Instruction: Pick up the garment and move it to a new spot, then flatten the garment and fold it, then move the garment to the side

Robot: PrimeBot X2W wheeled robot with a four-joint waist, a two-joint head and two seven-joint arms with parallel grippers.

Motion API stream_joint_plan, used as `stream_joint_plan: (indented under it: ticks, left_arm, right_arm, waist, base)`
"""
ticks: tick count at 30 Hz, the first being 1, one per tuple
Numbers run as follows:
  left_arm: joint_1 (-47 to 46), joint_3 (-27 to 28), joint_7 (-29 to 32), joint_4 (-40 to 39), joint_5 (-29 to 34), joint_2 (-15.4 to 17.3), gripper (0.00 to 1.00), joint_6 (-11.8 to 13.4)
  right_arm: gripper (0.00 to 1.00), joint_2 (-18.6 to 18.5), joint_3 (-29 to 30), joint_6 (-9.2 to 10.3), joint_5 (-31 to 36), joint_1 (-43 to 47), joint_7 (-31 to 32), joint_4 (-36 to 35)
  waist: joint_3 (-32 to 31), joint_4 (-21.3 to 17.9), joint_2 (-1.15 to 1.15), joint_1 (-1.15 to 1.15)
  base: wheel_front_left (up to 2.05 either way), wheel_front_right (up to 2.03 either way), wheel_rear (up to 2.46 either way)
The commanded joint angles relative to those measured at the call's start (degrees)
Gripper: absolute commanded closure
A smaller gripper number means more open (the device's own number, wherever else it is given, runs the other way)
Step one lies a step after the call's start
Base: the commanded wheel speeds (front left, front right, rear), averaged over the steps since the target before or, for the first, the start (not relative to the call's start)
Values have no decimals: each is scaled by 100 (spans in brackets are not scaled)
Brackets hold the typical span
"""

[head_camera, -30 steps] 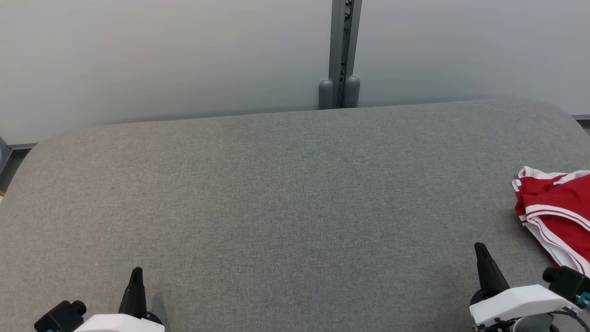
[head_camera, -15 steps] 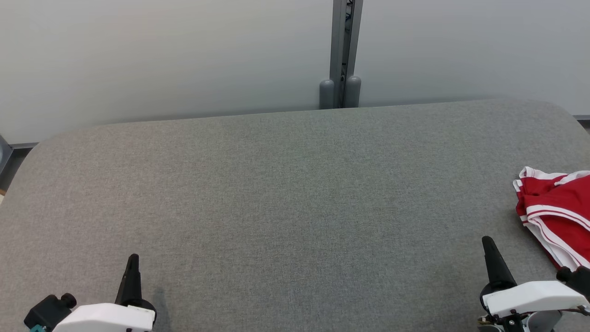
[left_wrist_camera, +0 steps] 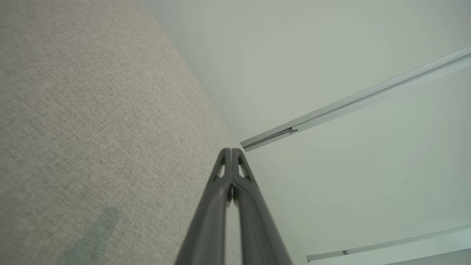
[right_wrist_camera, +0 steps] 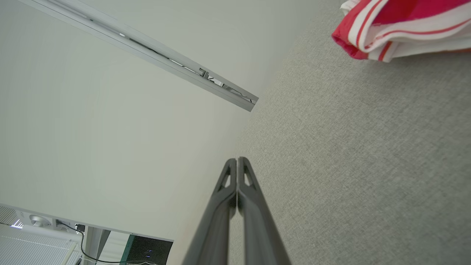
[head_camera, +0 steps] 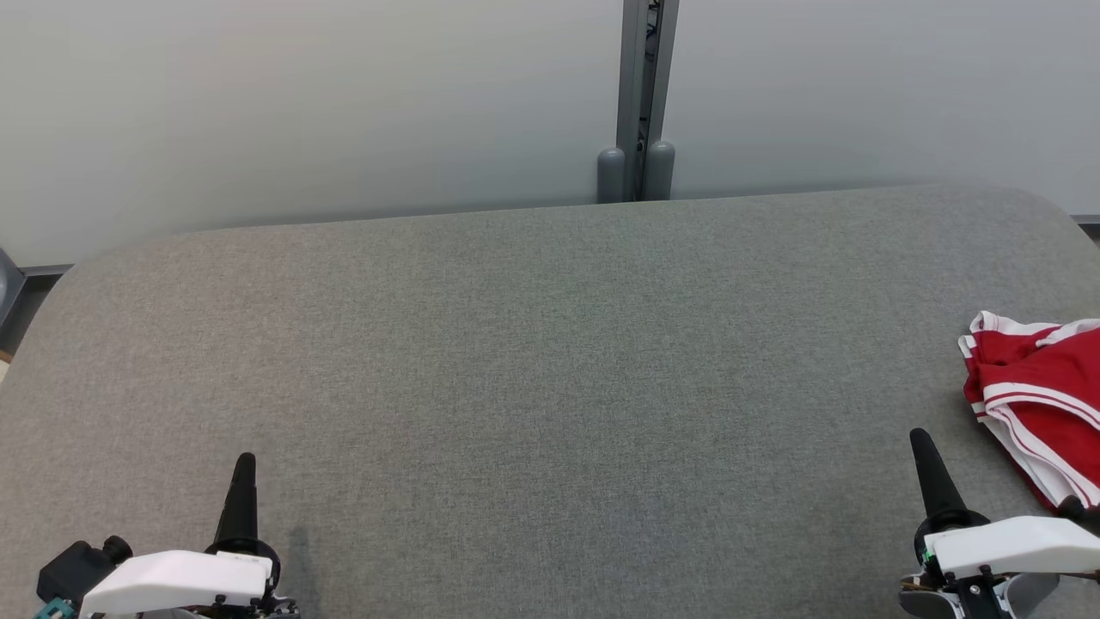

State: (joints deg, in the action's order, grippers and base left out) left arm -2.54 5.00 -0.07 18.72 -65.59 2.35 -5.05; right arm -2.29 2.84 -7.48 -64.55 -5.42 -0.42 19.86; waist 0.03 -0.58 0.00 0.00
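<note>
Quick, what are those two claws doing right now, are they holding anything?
Left claw: closed, holding nothing.
Right claw: closed, holding nothing; the red garment lies on the table, apart from it.

one garment (head_camera: 1041, 391), one table (head_camera: 533, 344) — two grippers: left gripper (head_camera: 245, 462), right gripper (head_camera: 919, 437).
</note>
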Motion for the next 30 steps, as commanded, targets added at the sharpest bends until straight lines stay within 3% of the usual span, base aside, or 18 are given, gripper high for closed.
stream_joint_plan:
  ticks: [1,30]
  left_arm:
    - [-135,35,16,-82,-138,41,100,-49]
    - [-306,111,392,-312,-1570,56,100,-169]
  right_arm:
    - [100,-51,30,-2,-132,-113,44,-82]
    - [100,-68,229,-2,-1632,-114,418,-385]
  waist:
    - [0,1,0,0]
    - [8,30,0,0]
  base:
    - [0,0,0]
    - [0,0,0]
